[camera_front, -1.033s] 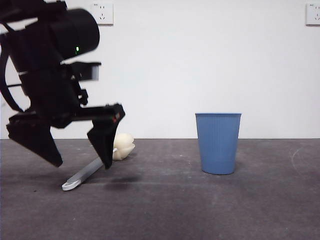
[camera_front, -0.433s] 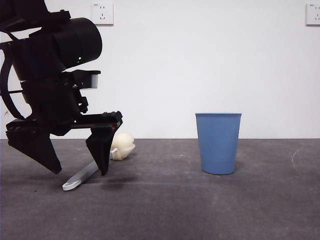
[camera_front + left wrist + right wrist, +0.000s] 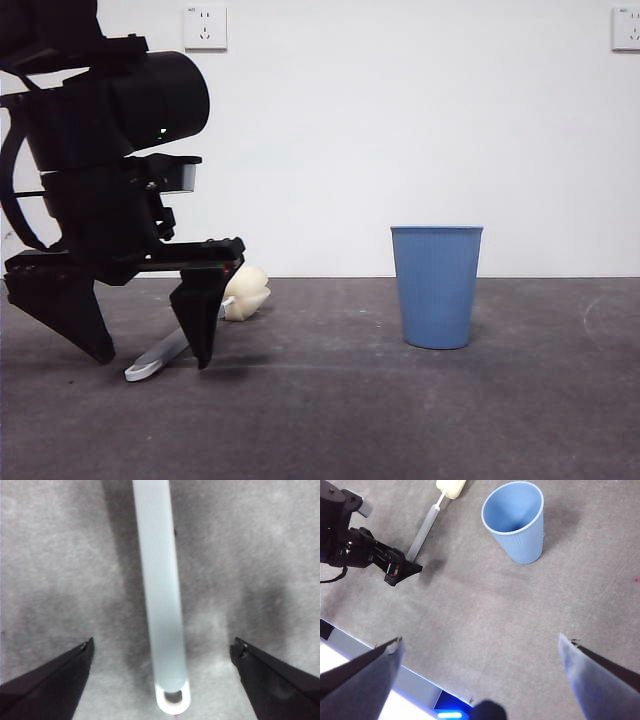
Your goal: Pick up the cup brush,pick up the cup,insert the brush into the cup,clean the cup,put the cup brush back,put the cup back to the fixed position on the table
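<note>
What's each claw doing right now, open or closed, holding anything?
Left claw: open, straddling the cup brush handle on the table, holding nothing.
Right claw: open, empty, high above the table, away from the cup.

Looks like a robotics lab / test bench, not a home or kitchen. Bare white wall (image 3: 400, 130) behind, nothing on it but two white wall sockets (image 3: 205, 27) at 11 and 2 o'clock in the front view. Work surface is a plain dark grey table (image 3: 420, 420), matte and scuffed, faint pale marks. Black robot arm (image 3: 100, 150) with a small green status light at 9 o'clock. Right wrist view shows the table's pale edge strip (image 3: 415, 687) with a blue indicator light (image 3: 449, 714) at 6 o'clock.
</note>
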`<state>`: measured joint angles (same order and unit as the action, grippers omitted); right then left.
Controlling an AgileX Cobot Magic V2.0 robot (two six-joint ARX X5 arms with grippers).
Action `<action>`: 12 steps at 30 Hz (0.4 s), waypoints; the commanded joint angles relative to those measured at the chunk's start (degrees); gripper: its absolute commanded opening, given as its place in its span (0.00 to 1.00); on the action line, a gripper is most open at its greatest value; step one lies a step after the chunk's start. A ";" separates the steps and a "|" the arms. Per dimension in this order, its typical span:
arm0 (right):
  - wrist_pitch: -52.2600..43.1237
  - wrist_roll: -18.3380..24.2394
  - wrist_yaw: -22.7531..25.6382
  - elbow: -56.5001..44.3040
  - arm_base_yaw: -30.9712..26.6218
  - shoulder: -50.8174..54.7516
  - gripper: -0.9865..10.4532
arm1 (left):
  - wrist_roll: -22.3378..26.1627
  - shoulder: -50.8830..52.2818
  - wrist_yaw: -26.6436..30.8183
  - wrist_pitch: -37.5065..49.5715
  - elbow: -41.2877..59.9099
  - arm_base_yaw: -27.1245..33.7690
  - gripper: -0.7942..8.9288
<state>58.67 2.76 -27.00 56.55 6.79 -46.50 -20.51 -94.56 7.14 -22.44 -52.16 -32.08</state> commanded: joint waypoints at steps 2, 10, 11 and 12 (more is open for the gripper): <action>-0.35 -0.37 0.17 0.09 0.17 0.00 0.66 | -0.83 -1.27 -0.11 -0.02 0.31 -0.68 0.43; -0.35 -0.37 0.17 0.09 0.17 0.00 0.66 | -0.72 -0.79 -1.46 -1.79 0.31 -0.68 0.20; -0.35 -0.37 0.17 0.09 0.17 0.00 0.66 | -0.74 -0.44 -1.62 -1.97 0.31 -0.68 0.15; -0.35 -0.37 0.17 0.09 0.17 0.00 0.66 | -0.72 -0.11 -1.64 -2.05 0.31 -0.70 0.09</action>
<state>58.67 2.79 -26.92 56.55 6.79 -46.50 -21.08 -94.54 6.50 -23.75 -52.29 -32.42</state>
